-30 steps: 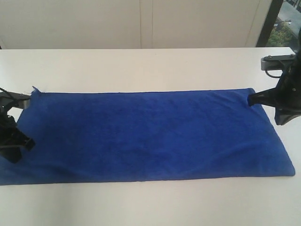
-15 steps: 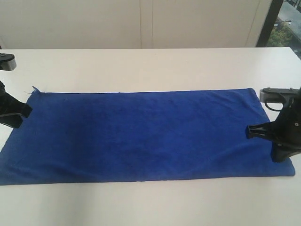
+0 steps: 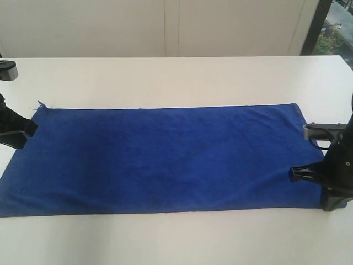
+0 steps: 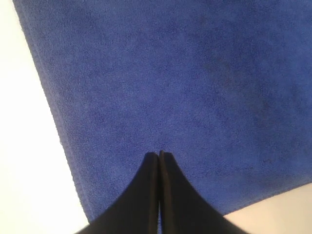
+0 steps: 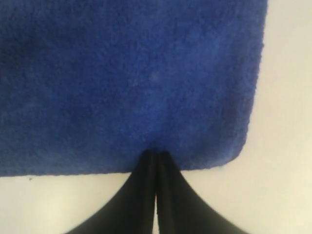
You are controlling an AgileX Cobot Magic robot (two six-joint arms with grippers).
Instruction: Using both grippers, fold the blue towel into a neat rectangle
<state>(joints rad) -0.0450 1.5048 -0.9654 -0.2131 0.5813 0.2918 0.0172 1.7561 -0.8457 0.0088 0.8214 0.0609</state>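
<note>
Presently, for your record: the blue towel (image 3: 165,157) lies unfolded in a single layer, flat on the white table (image 3: 165,77). In the exterior view its long axis runs from 9 o'clock to 3 o'clock. The colour is a deep royal blue with a soft nap, and there are a few shallow ripples toward the 5 o'clock side. A loose thread (image 3: 39,104) sticks out at the towel's 10 o'clock corner.

The left gripper (image 3: 33,128) sits at the towel's 9 o'clock short edge with its tip pointing toward 3 o'clock. The right gripper (image 3: 293,174) sits at the 4 o'clock corner with its tip pointing toward 9 o'clock. Its body hides that corner from you.

Only the exterior view gives you the whole outline of the cloth, the thread, and a strip of window (image 3: 336,27) at 2 o'clock. It does not resolve the jaws.

The wrist views do. On the left, the two black fingers (image 4: 146,195) are pressed together with only a hairline between them. Their tips are over the cloth just inside a corner, and bare table flanks two sides. On the right, the fingers (image 5: 144,195) are likewise pressed together, and their tips meet the stitched hem just beside a rounded corner.

You cannot tell from either view whether any cloth is nipped between the tips. The pile texture and the hem show only in the wrist views.
</note>
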